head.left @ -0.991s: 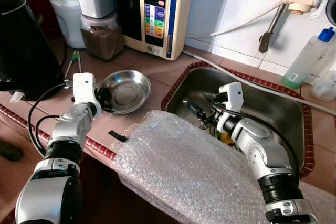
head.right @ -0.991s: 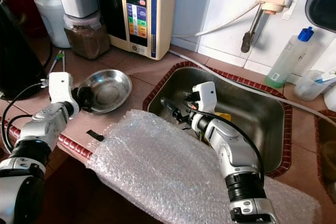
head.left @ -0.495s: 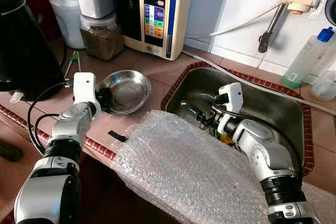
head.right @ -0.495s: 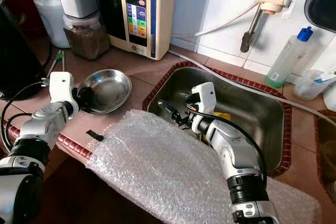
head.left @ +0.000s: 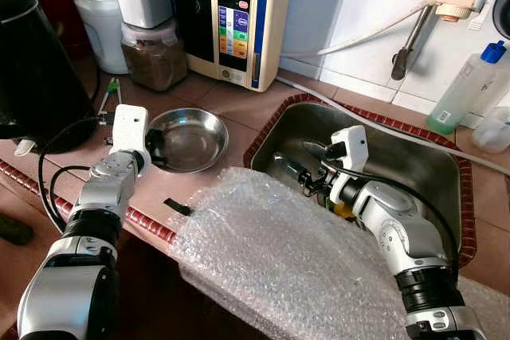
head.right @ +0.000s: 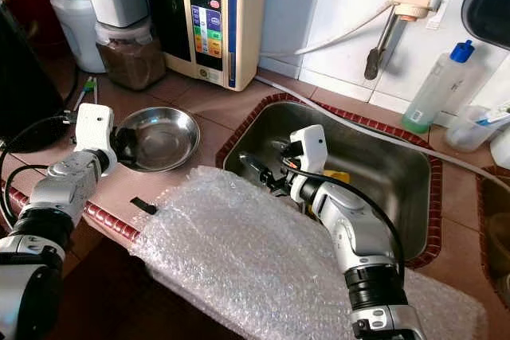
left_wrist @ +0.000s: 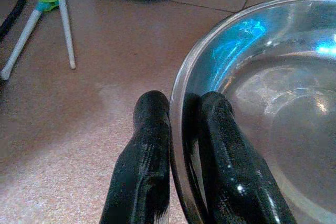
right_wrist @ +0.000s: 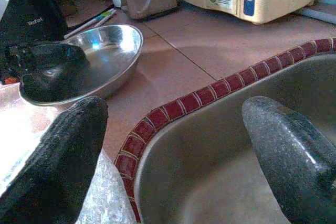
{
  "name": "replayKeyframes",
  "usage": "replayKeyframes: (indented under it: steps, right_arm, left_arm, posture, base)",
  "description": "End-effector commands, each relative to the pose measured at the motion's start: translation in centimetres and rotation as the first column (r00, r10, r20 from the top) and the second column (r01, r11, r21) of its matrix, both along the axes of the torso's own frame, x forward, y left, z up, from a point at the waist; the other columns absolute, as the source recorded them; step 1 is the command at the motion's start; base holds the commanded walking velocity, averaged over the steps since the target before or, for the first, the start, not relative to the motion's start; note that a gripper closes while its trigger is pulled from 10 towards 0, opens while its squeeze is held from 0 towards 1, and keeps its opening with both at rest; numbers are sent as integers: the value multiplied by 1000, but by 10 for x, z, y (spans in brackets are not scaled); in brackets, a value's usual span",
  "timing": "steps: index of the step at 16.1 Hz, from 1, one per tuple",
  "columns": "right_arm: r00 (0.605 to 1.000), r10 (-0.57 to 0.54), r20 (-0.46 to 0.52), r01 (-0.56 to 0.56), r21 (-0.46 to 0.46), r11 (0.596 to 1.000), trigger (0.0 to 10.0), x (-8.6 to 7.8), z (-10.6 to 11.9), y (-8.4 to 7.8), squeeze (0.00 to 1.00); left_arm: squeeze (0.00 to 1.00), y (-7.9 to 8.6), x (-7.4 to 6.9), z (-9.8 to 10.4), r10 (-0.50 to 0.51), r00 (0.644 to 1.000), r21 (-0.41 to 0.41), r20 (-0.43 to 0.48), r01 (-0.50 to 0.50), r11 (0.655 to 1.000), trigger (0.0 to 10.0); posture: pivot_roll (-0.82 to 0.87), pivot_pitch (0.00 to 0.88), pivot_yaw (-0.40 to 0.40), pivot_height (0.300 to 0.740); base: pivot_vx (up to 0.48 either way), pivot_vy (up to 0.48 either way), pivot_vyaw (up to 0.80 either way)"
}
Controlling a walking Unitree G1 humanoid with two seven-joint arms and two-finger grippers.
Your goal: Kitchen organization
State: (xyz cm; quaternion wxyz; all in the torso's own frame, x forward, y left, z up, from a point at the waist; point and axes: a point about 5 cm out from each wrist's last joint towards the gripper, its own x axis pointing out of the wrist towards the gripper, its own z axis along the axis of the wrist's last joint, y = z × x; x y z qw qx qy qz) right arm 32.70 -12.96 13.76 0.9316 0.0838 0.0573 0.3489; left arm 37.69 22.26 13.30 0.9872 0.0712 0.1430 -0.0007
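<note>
A shallow steel bowl [head.left: 191,137] sits on the reddish counter left of the sink. My left gripper [head.left: 151,147] is shut on its near rim: in the left wrist view one finger lies inside the bowl [left_wrist: 273,103] and one outside, pinching the edge [left_wrist: 178,114]. My right gripper [head.left: 296,157] hangs open inside the steel sink [head.left: 414,157], near its left wall, holding nothing; its wrist view shows the fingertips [right_wrist: 79,124] wide apart. A yellow item [head.right: 339,175] lies in the sink, mostly hidden under that wrist.
A sheet of bubble wrap [head.left: 279,260] drapes over the counter's front edge and the sink's near corner. A black kettle [head.left: 36,61], a jar of brown powder [head.left: 155,53], a water machine [head.left: 239,13] and white tongs [head.left: 109,93] crowd the back left. A bottle [head.left: 470,85] stands right.
My right gripper has stayed in much the same place in the sink. The left gripper has shifted a little away from me, still pinching the bowl's rim.
</note>
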Motion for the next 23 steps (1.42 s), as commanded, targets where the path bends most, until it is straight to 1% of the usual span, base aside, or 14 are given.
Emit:
replayKeyframes:
  steps: [1, 5, 7, 8, 9, 10, 13, 14, 16, 17, 18, 19, 20, 23]
  right_arm:
    - [1000, -10, 19, 10, -1, 1000, 10000, 2, 5, -2, 0]
    - [1000, -12, 17, 12, 1, 1000, 10000, 2, 4, -2, 0]
    - [1000, -12, 18, 12, 2, 1000, 10000, 2, 4, -2, 0]
    - [1000, -12, 19, 12, 1, 1000, 10000, 2, 5, -3, 0]
    - [1000, -13, 21, 13, 1, 1000, 10000, 3, 6, -3, 0]
    - [1000, -14, 23, 14, 2, 1000, 10000, 3, 6, -3, 0]
    - [998, -56, 38, 55, 22, 998, 10000, 7, 10, -3, 0]
    - [997, -71, 42, 70, 29, 997, 10000, 9, 11, -3, 0]
    - [995, -86, 46, 84, 36, 996, 10000, 11, 12, -3, 0]
    - [995, -90, 47, 89, 38, 995, 10000, 12, 13, -4, 0]
    - [993, -104, 53, 102, 45, 994, 10000, 13, 14, -4, 0]
    - [990, -132, 55, 128, 70, 989, 10000, 15, 16, -6, 0]
    - [987, -153, 48, 148, 102, 984, 10000, 17, 18, -7, 0]
    - [984, -176, -3, 173, 206, 963, 10000, 20, 23, -7, 0]
  left_arm:
    - [0, 1, -1, -3, -5, 1000, 27, -10, 5, 1000, 0]
    - [0, -2, 0, 0, -25, 999, 72, 40, 22, 997, 0]
    - [0, -3, 1, 7, -25, 995, 97, 97, 16, 995, 0]
    - [0, -4, 2, 13, -22, 989, 100, 144, 7, 995, 0]
    - [0, -3, 4, 24, -5, 973, 85, 230, -15, 996, 0]
    - [0, -3, 4, 29, 1, 962, 85, 272, -25, 996, 0]
    - [0, -8, 2, 61, -28, 860, 133, 509, -46, 990, 0]
    - [0, -16, 1, 72, -54, 811, 129, 583, -28, 991, 0]
    - [0, -25, 0, 80, -82, 780, 119, 621, 10, 993, 0]
    - [0, -26, 0, 81, -88, 776, 119, 625, 18, 993, 0]
    - [0, -32, -1, 84, -97, 753, 103, 651, 39, 994, 0]
    - [0, -42, -2, 87, -121, 727, 94, 675, 78, 993, 0]
    - [0, -50, -3, 87, -142, 715, 90, 684, 110, 990, 0]
    - [0, -75, -7, 80, -199, 699, 87, 686, 193, 977, 0]
  posture:
    - [-24, 0, -34, 740]
    - [-27, 0, -33, 740]
    - [-26, 0, -34, 740]
    - [-25, 0, -36, 740]
    - [-25, 0, -36, 740]
    - [-25, 0, -36, 740]
    - [-23, 0, -39, 740]
    - [-20, 0, -42, 740]
    - [-20, 0, -43, 740]
    - [-20, 0, -43, 740]
    - [-20, 0, -43, 740]
    - [-20, 0, -42, 740]
    - [-20, 0, -41, 740]
    - [-23, 0, -40, 740]
  base:
    - [0, 0, 0]
    - [0, 0, 0]
    - [0, 0, 0]
    - [0, 0, 0]
    - [0, 0, 0]
    - [0, 0, 0]
    - [0, 0, 0]
    - [0, 0, 0]
    - [0, 0, 0]
    - [0, 0, 0]
    - [0, 0, 0]
    - [0, 0, 0]
    - [0, 0, 0]
    - [0, 0, 0]
